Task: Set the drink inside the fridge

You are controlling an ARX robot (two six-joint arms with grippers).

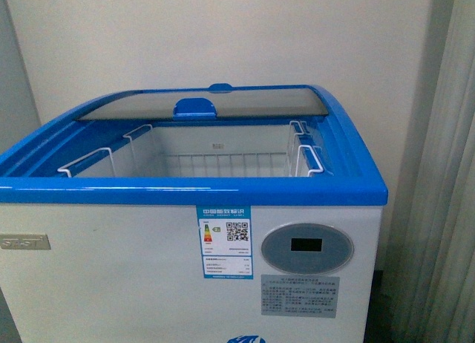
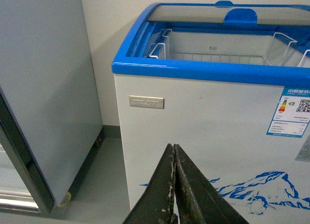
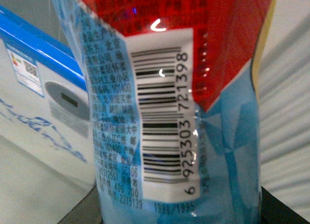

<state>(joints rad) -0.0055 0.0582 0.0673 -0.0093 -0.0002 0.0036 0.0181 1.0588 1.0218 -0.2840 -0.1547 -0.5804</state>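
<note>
Right wrist view: drink bottle (image 3: 169, 112) carried pinched in right gripper (image 3: 181, 209) (left gripper (image 2: 174, 158) pressed together); lift over fridge rim (image 1: 193, 188) judged next.

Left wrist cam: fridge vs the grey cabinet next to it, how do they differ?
Colour: the fridge is white, blue-rimmed, with a mountain picture; the grey cabinet is plain.
Height: the cabinet stands taller than the fridge, its top out of view.
Labels: the fridge carries a nameplate and an energy sticker; the cabinet's visible side is bare.
Shared: both stand on the same floor.
</note>
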